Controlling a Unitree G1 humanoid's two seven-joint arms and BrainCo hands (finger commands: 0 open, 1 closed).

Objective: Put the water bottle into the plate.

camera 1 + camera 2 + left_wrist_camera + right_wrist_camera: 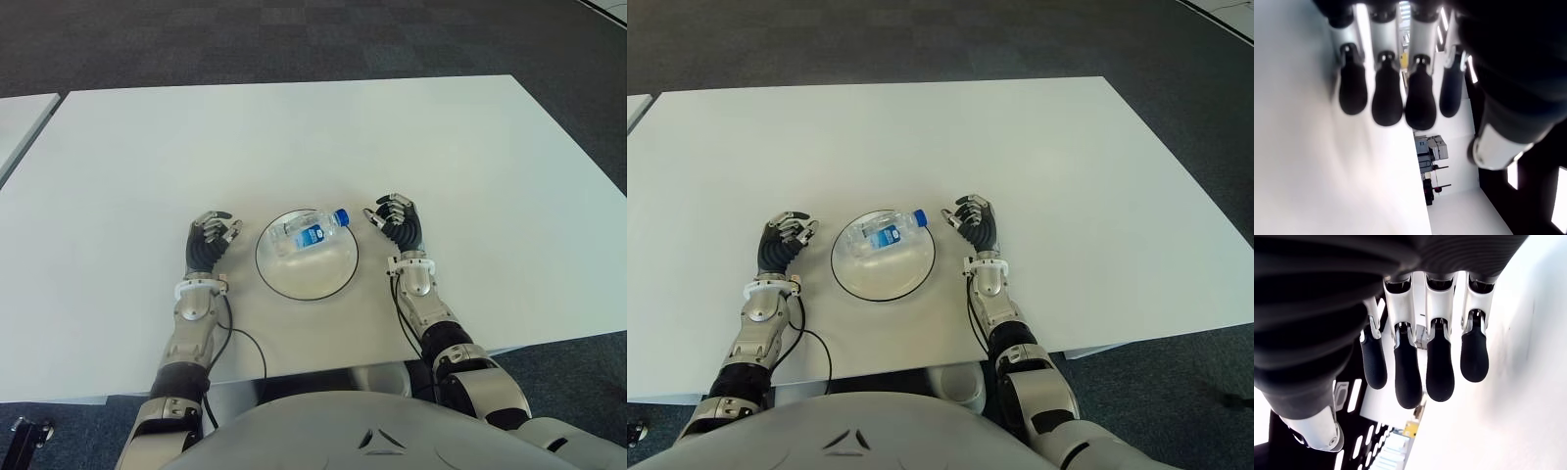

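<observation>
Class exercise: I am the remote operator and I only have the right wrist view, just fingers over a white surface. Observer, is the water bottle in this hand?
Observer: No. The right hand holds nothing; the water bottle lies on its side in the plate.
Operator: Where is my hand relative to that plate?
Observer: Just to the plate's right on the white table, close to the bottle's blue cap, not touching it.
Operator: And the other hand?
Observer: The left hand shows just left of the plate, fingers relaxed and empty.
</observation>
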